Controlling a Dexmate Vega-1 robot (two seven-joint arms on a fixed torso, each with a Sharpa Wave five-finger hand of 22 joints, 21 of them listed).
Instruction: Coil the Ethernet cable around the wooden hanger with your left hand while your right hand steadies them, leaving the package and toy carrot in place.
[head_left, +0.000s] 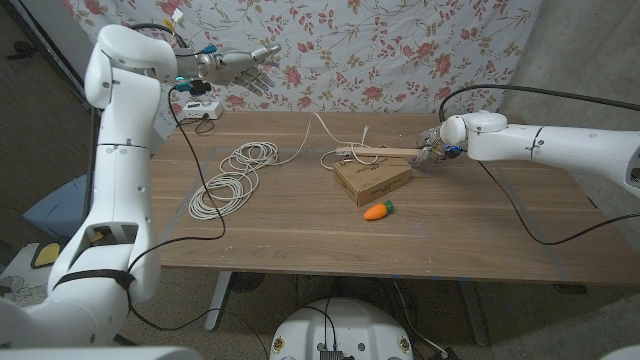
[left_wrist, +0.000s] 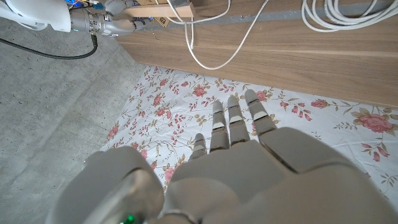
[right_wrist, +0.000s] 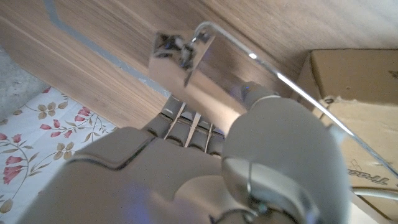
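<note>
Two robot hands have separate jobs here, and only one is in place. The right robot hand (head_left: 432, 148) is at the end of the hanger (head_left: 385, 152), its fingers open by the wood; the right wrist view shows the hanger's metal hook (right_wrist: 186, 46) just beyond the fingers. The left robot hand (head_left: 238, 66) hangs high above the far left corner of the surface (head_left: 300, 230), fingers spread and holding nothing.

The hanger lies across the package (head_left: 372, 181), its long axis running roughly left to right along the surface, one end toward the right robot hand and the other toward the middle. The carrot (head_left: 378, 210) sits just in front of the package. The cable (head_left: 235, 175) lies in loose loops on the left part of the surface, well apart from the hanger, with a strand trailing toward the hanger.

To do the step well, the left robot hand likely needs to come down to the strand nearest the hanger, pinch it, and wrap across the hanger's long axis. The right robot hand should probably take a firm hold so the hanger does not twist or drag the package or nudge the carrot.
</note>
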